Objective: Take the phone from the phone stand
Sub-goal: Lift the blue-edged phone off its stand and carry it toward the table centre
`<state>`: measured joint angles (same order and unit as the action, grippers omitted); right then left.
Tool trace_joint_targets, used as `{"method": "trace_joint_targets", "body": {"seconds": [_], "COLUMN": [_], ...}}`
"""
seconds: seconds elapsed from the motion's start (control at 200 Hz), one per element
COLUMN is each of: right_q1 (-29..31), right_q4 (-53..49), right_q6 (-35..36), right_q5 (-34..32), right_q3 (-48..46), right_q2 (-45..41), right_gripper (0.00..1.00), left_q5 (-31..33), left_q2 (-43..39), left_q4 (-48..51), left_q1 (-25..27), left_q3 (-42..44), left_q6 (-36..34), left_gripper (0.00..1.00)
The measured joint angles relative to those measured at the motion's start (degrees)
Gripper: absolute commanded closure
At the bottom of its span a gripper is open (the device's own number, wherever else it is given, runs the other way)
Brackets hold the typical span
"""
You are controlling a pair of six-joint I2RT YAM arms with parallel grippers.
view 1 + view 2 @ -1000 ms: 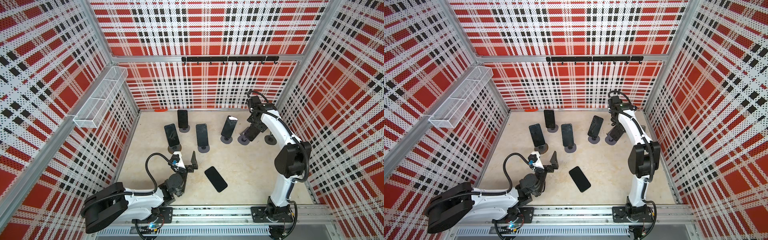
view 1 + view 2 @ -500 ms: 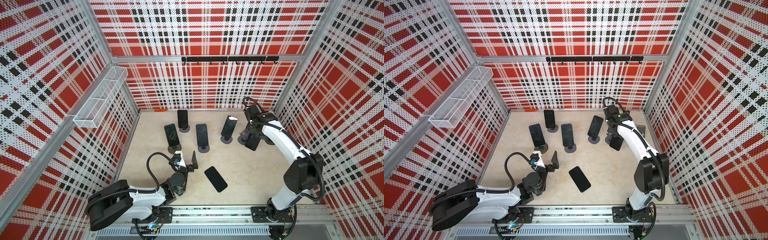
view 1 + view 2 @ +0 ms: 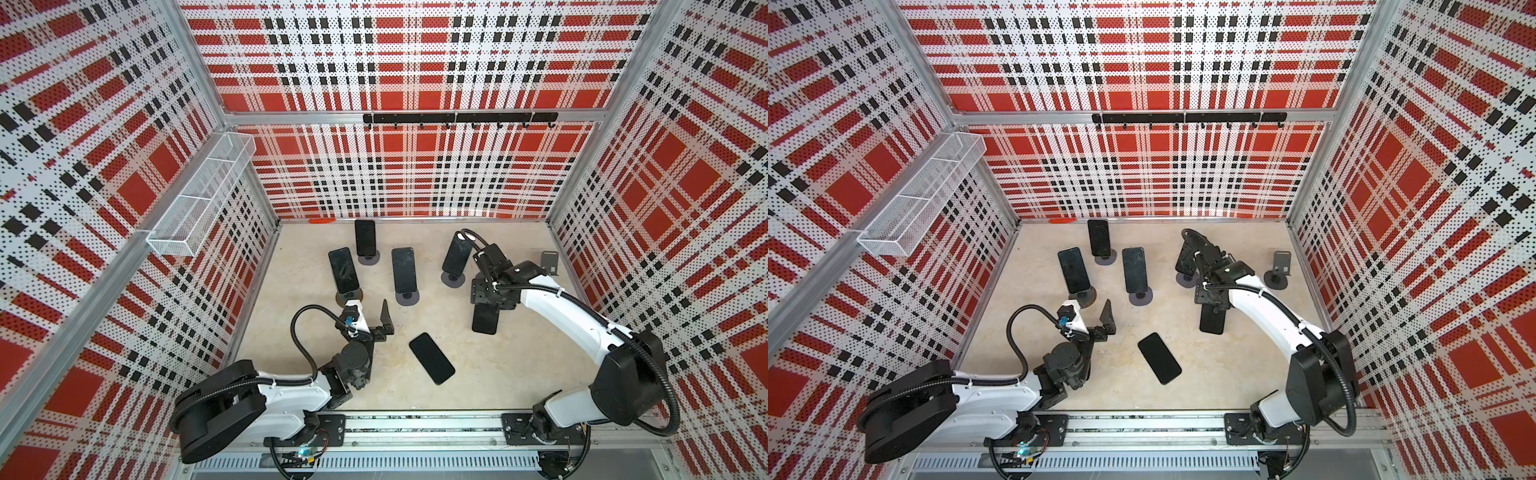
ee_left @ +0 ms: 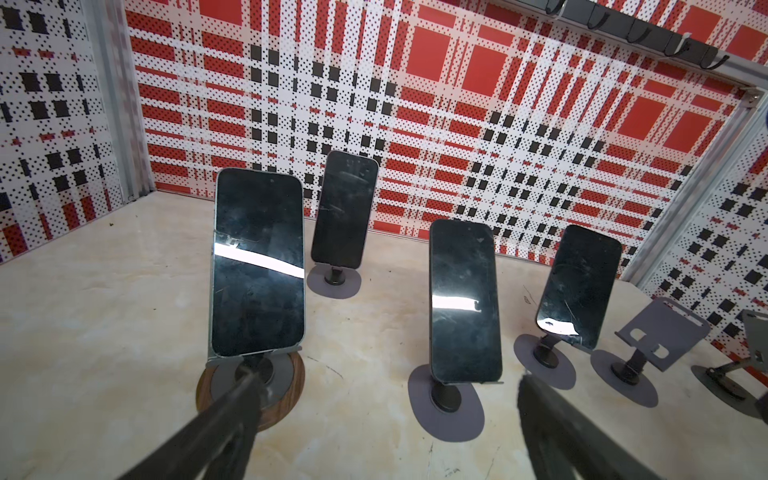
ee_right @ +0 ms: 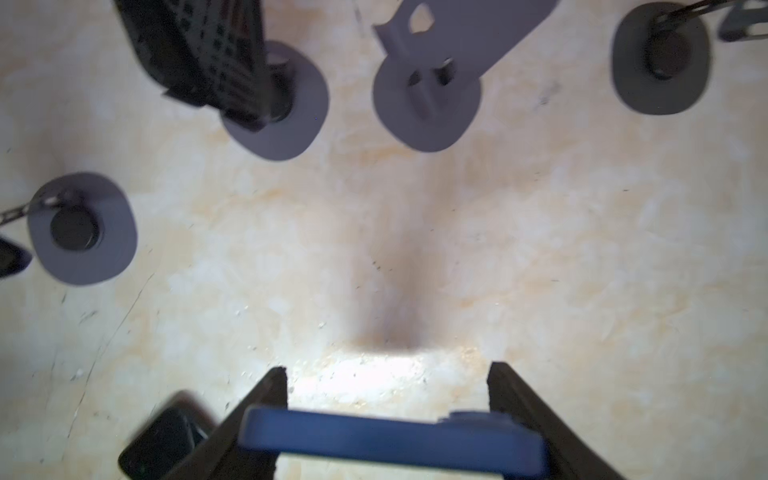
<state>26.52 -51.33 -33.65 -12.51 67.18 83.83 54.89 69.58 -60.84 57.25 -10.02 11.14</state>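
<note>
1. Our right gripper (image 5: 389,386) is clamped across the width of the phone (image 3: 485,320), held in the air.
2. It hangs near the flat phone (image 3: 431,357), on the right arm's side, and we judge its long axis points steeply down at the table (image 3: 519,365).
3. Our left gripper (image 4: 386,378) gapes wide and empty on the flat phone's other side.

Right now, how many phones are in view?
6. Four on stands: back phone, left phone, middle phone, right phone. A flat phone lies on the table. The right gripper holds a sixth phone.
</note>
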Motion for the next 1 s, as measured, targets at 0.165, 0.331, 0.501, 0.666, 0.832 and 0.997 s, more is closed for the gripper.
{"method": "trace_joint_targets", "body": {"seconds": [0.165,0.331,0.501,0.666,0.832,0.997], "right_q1": [0.85,3.04,4.55,6.14,9.14,12.2], "right_q4": [1.38,1.2,0.46,-0.09,-0.15,-0.13], "right_q6": [4.0,7.23,9.46,10.4,11.41,11.98], "right_q5": [4.2,6.54,8.28,9.57,10.97,10.91], "right_q3": [-3.61,-5.09,-6.05,-7.26,-6.78,-6.23], "right_q2": [0.11,1.79,4.44,5.97,9.29,13.27], "right_gripper": [0.42,0.42,0.42,0.42,0.42,0.42], "left_q5": [0.04,0.0,-0.09,-0.02,-0.42,-0.31], "left_q2": [-0.33,-0.5,-0.76,-1.44,-1.44,-1.57], "left_q4": [0.02,0.02,0.02,0.02,0.02,0.07], "left_q1": [-0.33,-0.5,-0.61,-0.7,-0.72,-0.7], "left_q3": [0.0,0.0,0.0,0.0,0.0,0.0], "left_q6": [0.0,0.02,0.02,0.2,0.42,0.39], "left_gripper": [0.02,0.02,0.02,0.02,0.02,0.02]}}
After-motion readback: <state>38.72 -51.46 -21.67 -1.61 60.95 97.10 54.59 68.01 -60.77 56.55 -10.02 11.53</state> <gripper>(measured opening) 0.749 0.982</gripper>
